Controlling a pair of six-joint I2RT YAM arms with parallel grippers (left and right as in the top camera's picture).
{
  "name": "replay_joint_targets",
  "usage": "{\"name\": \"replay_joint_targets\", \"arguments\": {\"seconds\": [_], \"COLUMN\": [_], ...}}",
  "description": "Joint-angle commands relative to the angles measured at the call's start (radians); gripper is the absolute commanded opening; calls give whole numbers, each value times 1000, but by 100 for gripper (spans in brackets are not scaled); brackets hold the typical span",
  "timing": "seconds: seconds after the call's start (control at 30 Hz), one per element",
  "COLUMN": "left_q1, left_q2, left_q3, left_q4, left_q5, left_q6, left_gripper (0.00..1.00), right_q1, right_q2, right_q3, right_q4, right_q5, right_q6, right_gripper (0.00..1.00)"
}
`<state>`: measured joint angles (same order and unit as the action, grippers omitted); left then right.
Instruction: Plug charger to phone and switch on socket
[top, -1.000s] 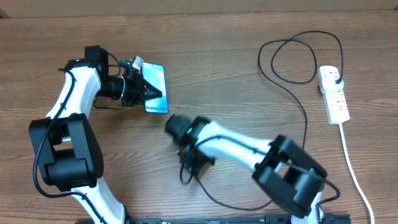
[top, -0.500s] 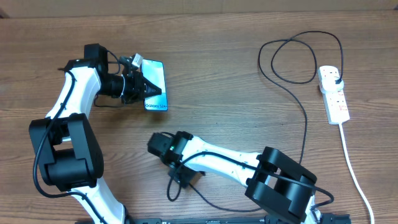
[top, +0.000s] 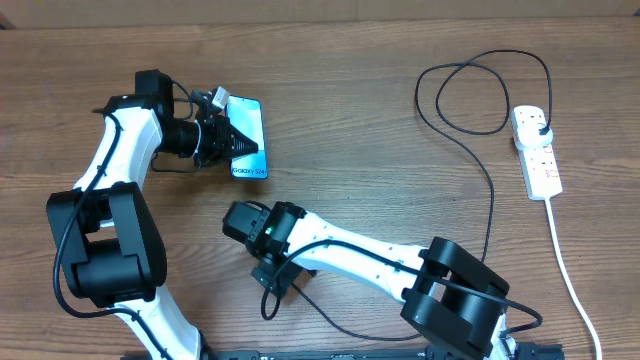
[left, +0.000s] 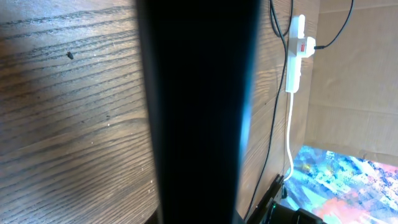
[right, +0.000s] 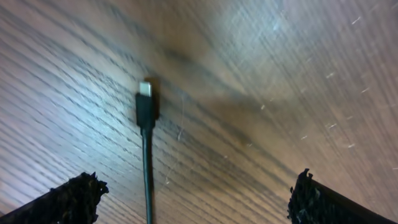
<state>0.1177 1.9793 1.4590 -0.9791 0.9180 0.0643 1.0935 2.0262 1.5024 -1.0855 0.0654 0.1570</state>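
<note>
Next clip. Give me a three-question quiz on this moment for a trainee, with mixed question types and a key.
1. True or false: the charger's connector tip is plugged into the phone.
2. What does the left claw grip? A the phone; B the charger; C nothing.
3. Fill in: the right claw hangs ____ over the table, with the connector tip lying below it.

Key:
1. False. The tip lies bare on the table, apart from the phone.
2. A.
3. Open.
</note>
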Motion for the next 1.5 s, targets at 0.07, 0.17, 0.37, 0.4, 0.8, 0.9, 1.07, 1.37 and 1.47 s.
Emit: {"name": "replay_joint_targets", "arguments": {"seconds": [0.07, 0.17, 0.37, 0.4, 0.8, 0.9, 1.07, 1.37, 1.47], "left_q1": [-7, -7, -7, -7, -7, -7, -7, -8, -9], "left_q2": [-31, -31, -31, -31, -31, -31, -31, -31, -31], "left_q3": [-5, -5, -8, -9, -11, -11, -11, -11, -11], "left_q4": [0, 1, 9, 9, 11, 11, 11, 11, 12], "left_q5": [21, 18, -9, -9, -9, -9, -9, -9, -9], "left_q6": [45, 48, 48, 48, 48, 48, 48, 48, 48], "left_gripper": [4, 4, 4, 4, 4, 4, 4, 4, 4], "right_q1": [-3, -8, -103, -131, -529, -573, -584, -584, -577], "right_q2": [-14, -14, -14, -14, -14, -14, -14, -14, -14], "right_q3": [-141, -177, -183, -186, -188, -188, -188, -188, -188], "right_q4": [106, 129, 76, 75, 45, 40, 72, 183, 183], "right_q5": [-46, -30, 57, 72, 71, 26, -118, -156, -83], "right_q6": [19, 54, 61, 61, 52, 52, 53, 167, 218], "right_gripper": [100, 100, 100, 100, 100, 100, 100, 58, 52]}}
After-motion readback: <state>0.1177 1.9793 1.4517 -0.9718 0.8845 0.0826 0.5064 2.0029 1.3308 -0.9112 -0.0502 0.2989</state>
